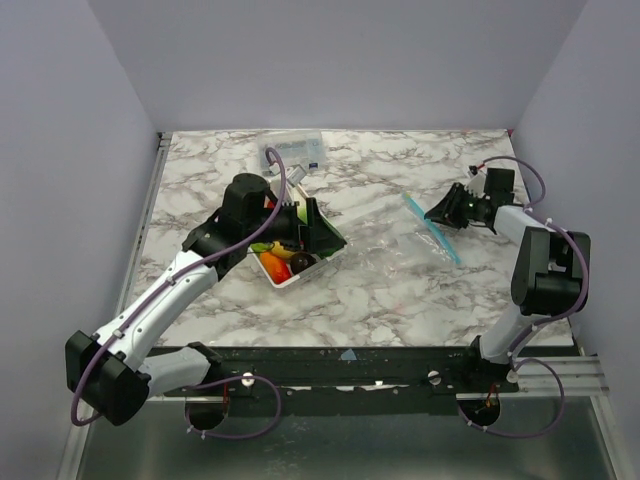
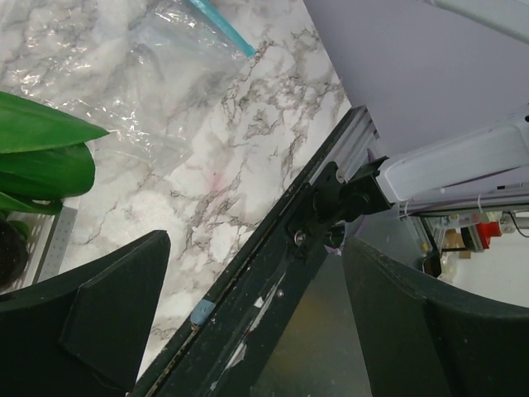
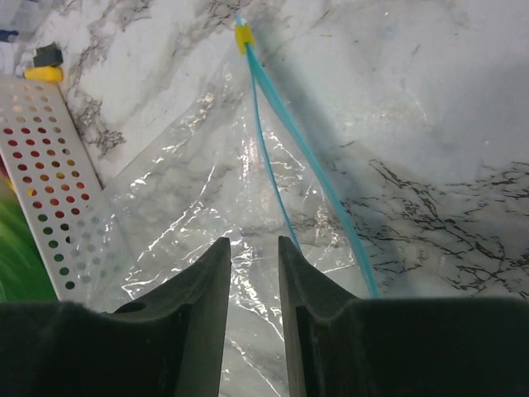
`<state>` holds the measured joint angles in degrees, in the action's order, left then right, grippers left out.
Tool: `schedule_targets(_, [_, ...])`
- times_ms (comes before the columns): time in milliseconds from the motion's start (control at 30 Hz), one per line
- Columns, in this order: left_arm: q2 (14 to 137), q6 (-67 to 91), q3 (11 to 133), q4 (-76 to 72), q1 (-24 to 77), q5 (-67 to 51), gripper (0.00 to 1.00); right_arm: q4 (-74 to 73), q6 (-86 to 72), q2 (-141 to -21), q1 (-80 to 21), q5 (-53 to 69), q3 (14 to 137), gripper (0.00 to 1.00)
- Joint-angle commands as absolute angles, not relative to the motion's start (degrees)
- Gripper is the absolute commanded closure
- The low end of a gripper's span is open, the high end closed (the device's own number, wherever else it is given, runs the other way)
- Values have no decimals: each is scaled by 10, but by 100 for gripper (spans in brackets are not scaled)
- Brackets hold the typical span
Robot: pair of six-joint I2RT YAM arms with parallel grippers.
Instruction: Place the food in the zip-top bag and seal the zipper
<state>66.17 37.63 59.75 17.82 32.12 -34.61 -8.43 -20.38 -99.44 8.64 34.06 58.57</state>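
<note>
The food (image 1: 280, 260) lies in a white tray (image 1: 292, 280): yellow, orange, green and dark purple pieces. My left gripper (image 1: 318, 228) hangs just over the tray's far right side, open wide and empty (image 2: 256, 277). A green leafy piece (image 2: 37, 157) shows at the left in its wrist view. The zip-top bag (image 1: 385, 250) lies flat right of the tray. Its blue zipper (image 1: 432, 230) runs along the right edge, its two strips (image 3: 269, 157) spread apart below a yellow slider (image 3: 243, 37). My right gripper (image 1: 442, 212) hovers by the zipper's middle, jaws narrowly apart (image 3: 253, 244) over the clear film.
A rigid clear box (image 1: 295, 148) with blue labels stands at the back behind the tray. The tray's perforated white wall (image 3: 58, 174) shows left of the bag. The table's black front rail (image 2: 273, 273) runs along its front edge. Grey walls close in both sides.
</note>
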Motion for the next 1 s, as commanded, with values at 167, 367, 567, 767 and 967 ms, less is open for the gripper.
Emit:
schedule_targets(167, [653, 359, 596, 197, 343, -325, 12, -51, -178, -1013, 89, 385, 556, 62])
schedule_targets(367, [653, 356, 605, 205, 354, -317, 12, -57, -174, -973, 89, 317, 554, 54])
schedule_targets(567, [660, 355, 612, 211, 359, -312, 12, -61, -176, -979, 95, 284, 564, 49])
schedule_targets(767, [660, 352, 614, 218, 363, -310, 12, -50, -167, -1020, 95, 367, 567, 61])
schedule_targets(967, [665, 351, 614, 216, 366, -310, 12, -24, -179, -1034, 95, 438, 559, 75])
